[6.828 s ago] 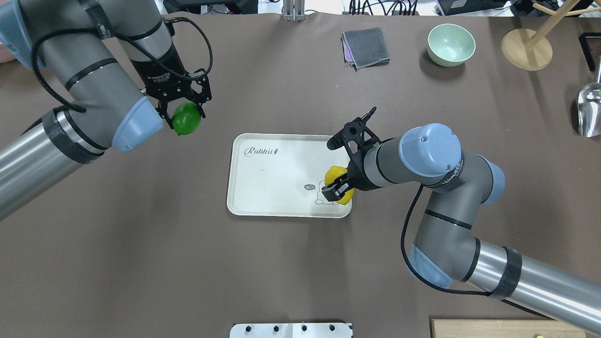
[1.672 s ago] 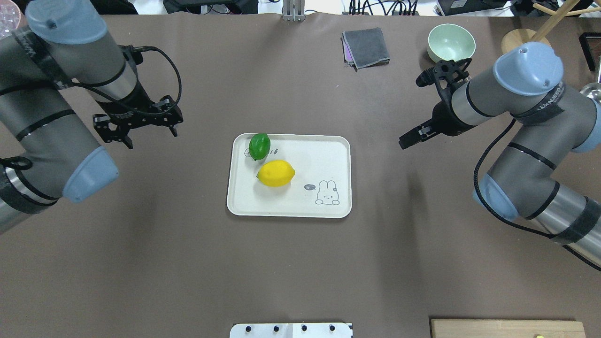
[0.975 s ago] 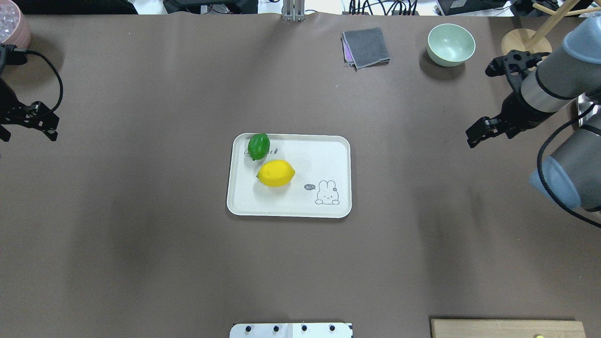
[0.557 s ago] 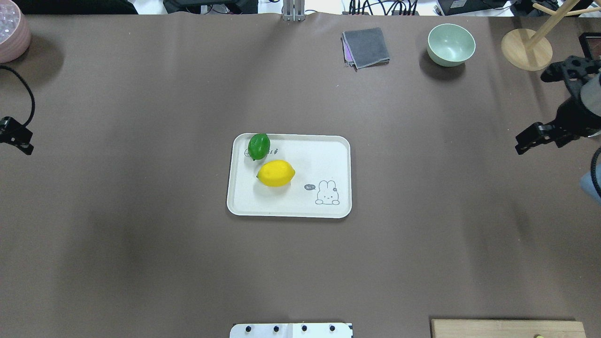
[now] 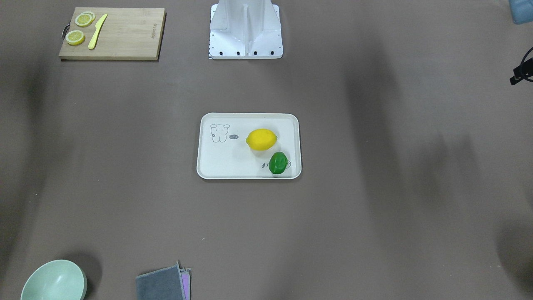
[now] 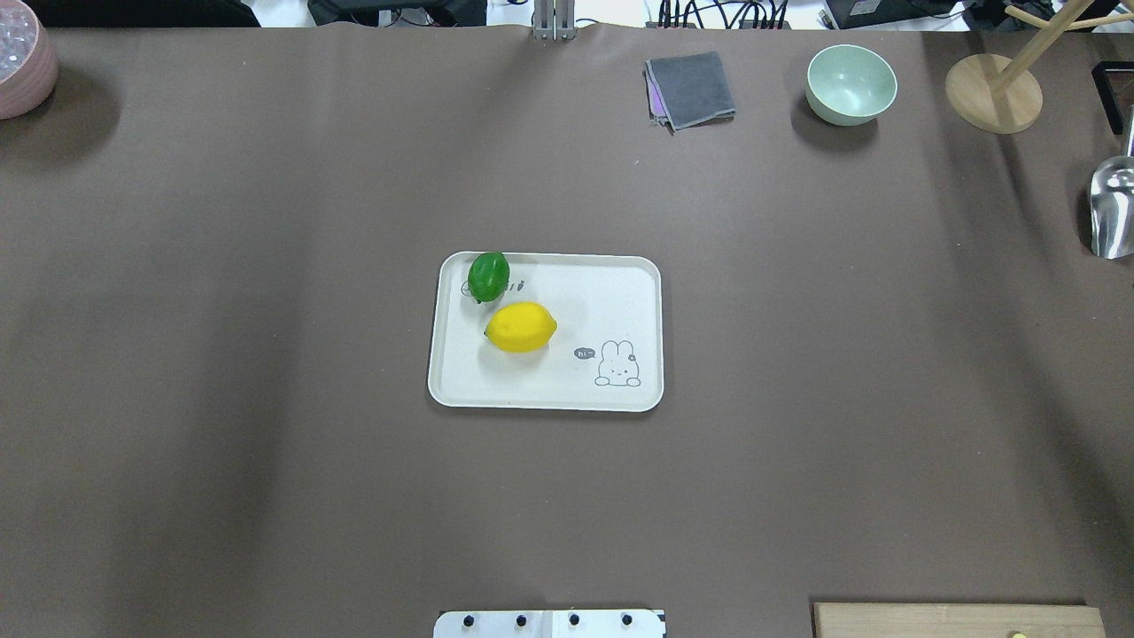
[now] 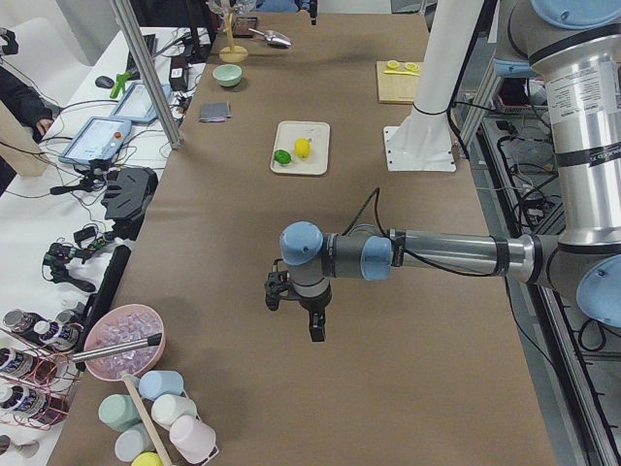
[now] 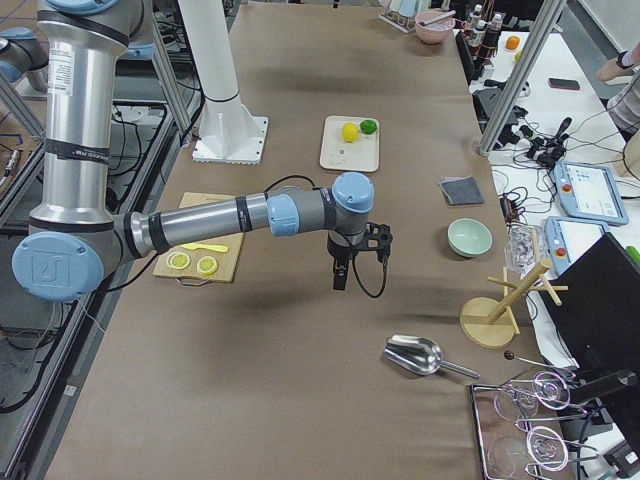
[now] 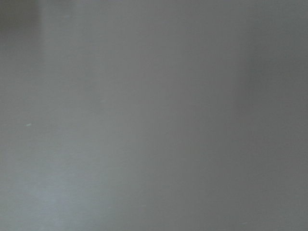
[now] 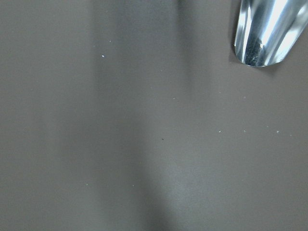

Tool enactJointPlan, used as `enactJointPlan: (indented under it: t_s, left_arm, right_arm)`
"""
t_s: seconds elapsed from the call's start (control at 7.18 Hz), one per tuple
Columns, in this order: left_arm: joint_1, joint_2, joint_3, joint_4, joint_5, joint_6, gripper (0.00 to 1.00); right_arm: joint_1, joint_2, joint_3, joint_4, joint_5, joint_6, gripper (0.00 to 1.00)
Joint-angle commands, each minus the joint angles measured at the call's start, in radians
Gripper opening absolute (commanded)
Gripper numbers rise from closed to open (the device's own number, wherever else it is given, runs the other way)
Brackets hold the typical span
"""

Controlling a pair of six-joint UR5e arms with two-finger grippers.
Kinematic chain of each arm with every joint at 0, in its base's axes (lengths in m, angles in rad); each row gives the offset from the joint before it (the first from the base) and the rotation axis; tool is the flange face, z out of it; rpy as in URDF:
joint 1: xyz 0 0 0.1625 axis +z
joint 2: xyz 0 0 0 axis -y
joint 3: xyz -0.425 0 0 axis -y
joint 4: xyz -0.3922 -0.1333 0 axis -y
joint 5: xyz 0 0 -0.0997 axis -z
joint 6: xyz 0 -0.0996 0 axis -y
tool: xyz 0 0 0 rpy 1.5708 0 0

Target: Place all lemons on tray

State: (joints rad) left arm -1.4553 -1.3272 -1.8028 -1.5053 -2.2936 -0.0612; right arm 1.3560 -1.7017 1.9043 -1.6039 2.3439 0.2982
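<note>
You have the yellow lemon (image 6: 521, 327) and green lemon (image 6: 488, 276) lying close together on the tray (image 6: 567, 390), so the task looks done; left tool (image 7: 294, 316) and right tool (image 8: 360, 266) hang well clear, both fully open.

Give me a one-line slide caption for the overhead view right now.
Task end state: yellow lemon and green lemon resting on the white tray.

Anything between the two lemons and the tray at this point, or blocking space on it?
Nothing visible does. The yellow lemon and the green lemon both already lie inside the tray, the green one at a corner by the rim. The rest of the tray shows only its printed drawing.
</note>
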Motion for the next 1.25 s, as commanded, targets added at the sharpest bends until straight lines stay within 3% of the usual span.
enactJointPlan:
  t_s: [0.0, 0.28, 0.56, 0.7, 1.11]
  left_arm:
    - [-0.092, -0.059, 0.12, 0.138, 0.003, 0.198, 0.98]
    - [-0.19, -0.15, 0.174, 0.232, 0.005, 0.248, 0.98]
    - [-0.203, -0.245, 0.13, 0.418, 0.003, 0.248, 0.98]
    - [-0.206, -0.247, 0.106, 0.437, 0.002, 0.253, 0.98]
    - [-0.209, -0.085, 0.083, 0.256, -0.009, 0.325, 0.98]
  right_arm:
    - [0.067, -0.021, -0.016, -0.005, -0.011, -0.129, 0.99]
    - [0.101, -0.023, -0.034, -0.004, -0.012, -0.16, 0.99]
    - [0.113, -0.018, -0.059, -0.007, -0.012, -0.195, 0.99]
    - [0.124, -0.021, -0.062, -0.008, -0.009, -0.198, 0.99]
    - [0.144, -0.024, -0.057, -0.008, -0.003, -0.198, 0.99]
